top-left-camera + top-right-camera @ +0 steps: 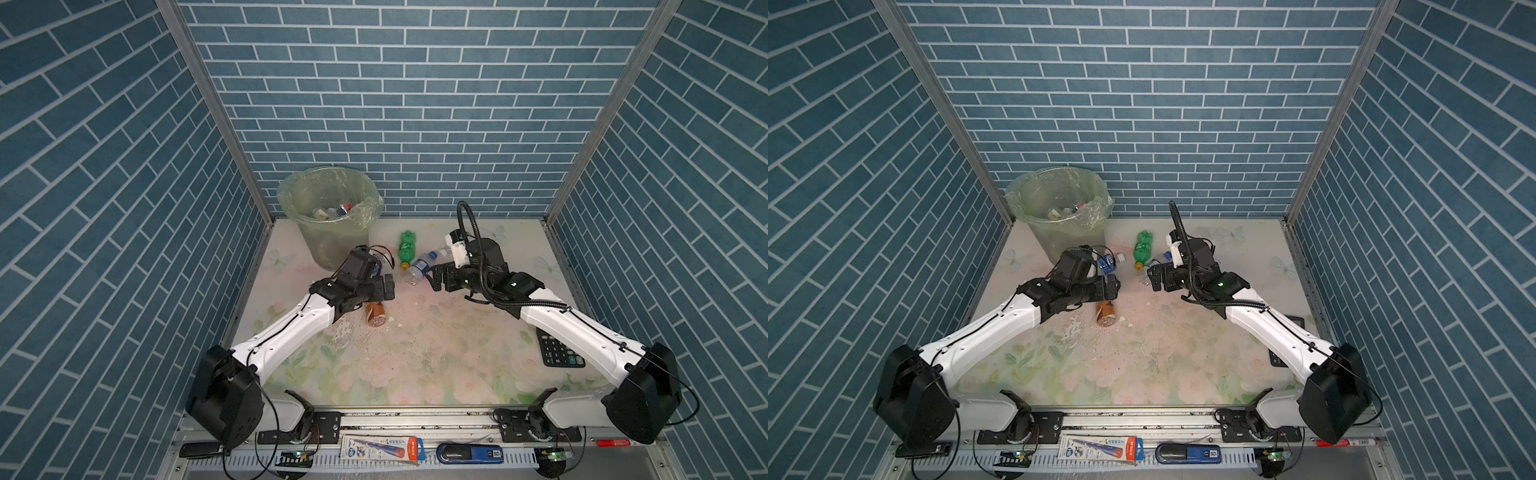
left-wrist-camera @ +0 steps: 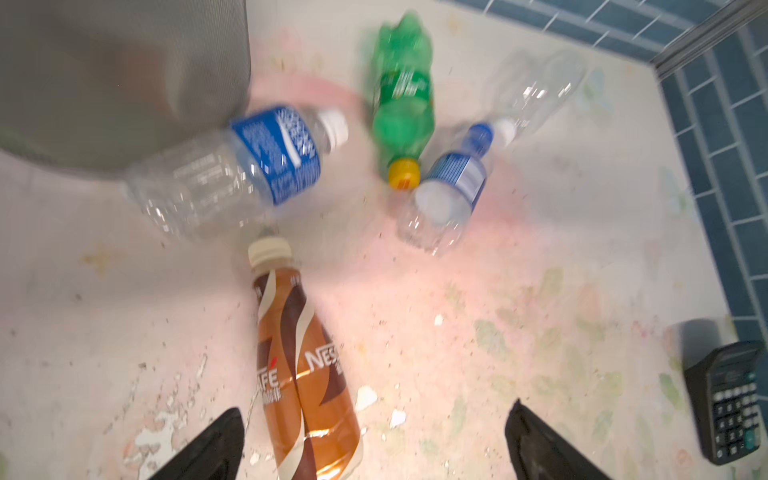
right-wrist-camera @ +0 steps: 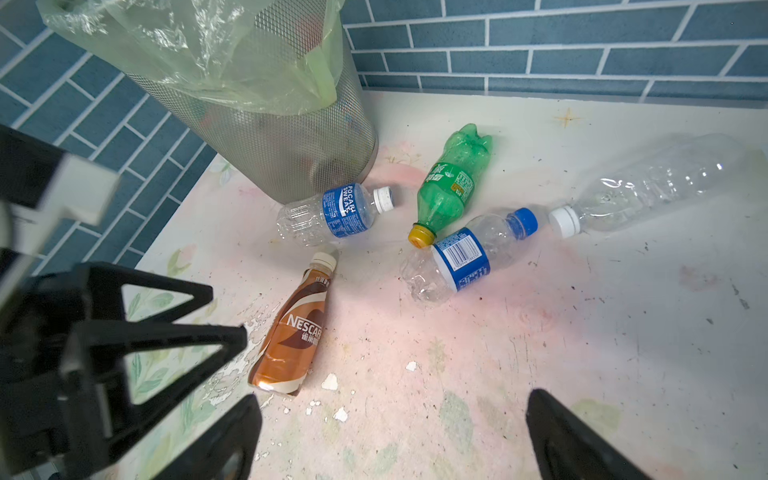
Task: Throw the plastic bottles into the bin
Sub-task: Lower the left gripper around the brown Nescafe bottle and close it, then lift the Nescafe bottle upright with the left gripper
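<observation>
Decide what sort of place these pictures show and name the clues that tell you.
Probably a mock-up robot test cell, not a real room: brick-print wall panels held by bare metal posts box in one floral tabletop, and the left arm and right arm sit on a rail at its front edge.

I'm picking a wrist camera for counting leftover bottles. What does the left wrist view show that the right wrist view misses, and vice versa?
Only the left wrist view: the black calculator. Only the right wrist view: the pale green bag folded over the rim of the bin, and the open left hand. Both: the bin's wall and five bottles lying on the table: the brown coffee bottle, the green bottle, the Pocari Sweat bottle, the blue-capped bottle and the unlabelled clear bottle.
</observation>
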`<state>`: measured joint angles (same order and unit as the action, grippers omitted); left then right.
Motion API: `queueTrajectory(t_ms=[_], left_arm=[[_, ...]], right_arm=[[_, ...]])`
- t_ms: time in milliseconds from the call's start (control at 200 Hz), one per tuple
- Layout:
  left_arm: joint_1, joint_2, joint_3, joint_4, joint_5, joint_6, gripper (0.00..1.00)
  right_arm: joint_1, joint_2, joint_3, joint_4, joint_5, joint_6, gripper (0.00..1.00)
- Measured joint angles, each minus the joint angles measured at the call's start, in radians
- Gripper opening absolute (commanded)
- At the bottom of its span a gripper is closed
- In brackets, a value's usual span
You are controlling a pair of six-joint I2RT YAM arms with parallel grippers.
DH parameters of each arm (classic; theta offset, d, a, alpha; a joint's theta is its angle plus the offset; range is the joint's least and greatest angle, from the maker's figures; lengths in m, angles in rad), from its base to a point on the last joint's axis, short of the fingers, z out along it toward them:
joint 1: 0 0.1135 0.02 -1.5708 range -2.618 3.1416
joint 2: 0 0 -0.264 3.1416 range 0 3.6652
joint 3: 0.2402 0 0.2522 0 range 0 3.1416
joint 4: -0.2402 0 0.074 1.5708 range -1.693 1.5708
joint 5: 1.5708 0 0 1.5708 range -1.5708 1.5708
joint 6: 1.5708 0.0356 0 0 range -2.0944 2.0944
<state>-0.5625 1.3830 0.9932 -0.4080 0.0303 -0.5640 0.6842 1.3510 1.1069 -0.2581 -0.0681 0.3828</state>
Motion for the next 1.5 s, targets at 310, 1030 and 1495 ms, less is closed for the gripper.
queueTrajectory(t_ms=[310, 1030, 1495], left_arm=[[0.003, 0.132, -0.010, -0.050, 0.037, -0.017, 0.93], [0.021, 0.311, 0.004, -0.006, 0.078, -0.018, 0.57], [0.019, 0.139, -0.027, 0.093, 0.077, 0.005, 0.53]], right_arm=[[0.000, -0.004, -0.058, 0.009, -0.004, 0.017, 0.99], [0.000, -0.037, -0.091, 0.012, -0.007, 0.031, 0.99], [0.000, -0.039, -0.092, 0.018, -0.007, 0.027, 0.99]])
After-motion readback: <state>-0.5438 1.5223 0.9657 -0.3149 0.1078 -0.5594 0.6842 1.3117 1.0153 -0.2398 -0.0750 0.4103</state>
